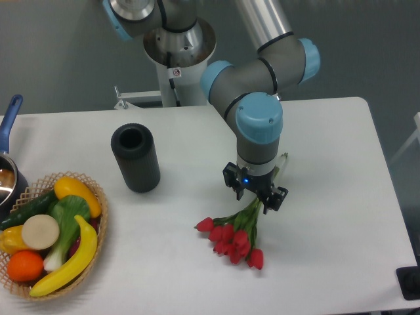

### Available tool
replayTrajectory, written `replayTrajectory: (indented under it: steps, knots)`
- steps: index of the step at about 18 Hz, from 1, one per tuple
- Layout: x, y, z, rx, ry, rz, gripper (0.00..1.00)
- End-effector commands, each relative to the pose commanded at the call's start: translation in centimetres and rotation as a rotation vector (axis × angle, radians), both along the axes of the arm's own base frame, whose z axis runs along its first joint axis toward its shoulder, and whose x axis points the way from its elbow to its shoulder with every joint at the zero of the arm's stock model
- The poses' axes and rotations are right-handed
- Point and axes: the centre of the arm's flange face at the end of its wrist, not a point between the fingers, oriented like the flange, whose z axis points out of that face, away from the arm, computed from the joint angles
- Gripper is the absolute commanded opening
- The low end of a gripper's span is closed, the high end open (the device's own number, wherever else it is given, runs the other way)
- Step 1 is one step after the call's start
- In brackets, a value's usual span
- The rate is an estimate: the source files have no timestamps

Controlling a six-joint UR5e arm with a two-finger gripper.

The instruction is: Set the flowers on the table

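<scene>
A bunch of red tulips (233,241) with green stems (254,209) lies on the white table (328,170), blooms toward the front, stems pointing back right. My gripper (256,195) points straight down right over the stems. Its two black fingers (235,184) stand apart, one on each side of the stems, so the gripper is open. The stem ends show behind the wrist at the right. The part of the stems under the gripper is hidden.
A black cylindrical vase (135,157) stands upright to the left of the gripper. A wicker basket (98,223) of toy fruit and vegetables sits at the front left. A pot with a blue handle (9,118) is at the left edge.
</scene>
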Motion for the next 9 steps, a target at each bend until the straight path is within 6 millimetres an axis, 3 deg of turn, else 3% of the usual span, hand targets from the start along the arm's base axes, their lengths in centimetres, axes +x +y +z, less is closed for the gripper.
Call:
replayTrajectory:
  steps: [4,9]
  knots:
    - [0.2,0.2,0.8,0.015,0.028,-0.026,1.0]
    - [0.7,-0.3,-0.5,-0.001,0.007,-0.022,1.0]
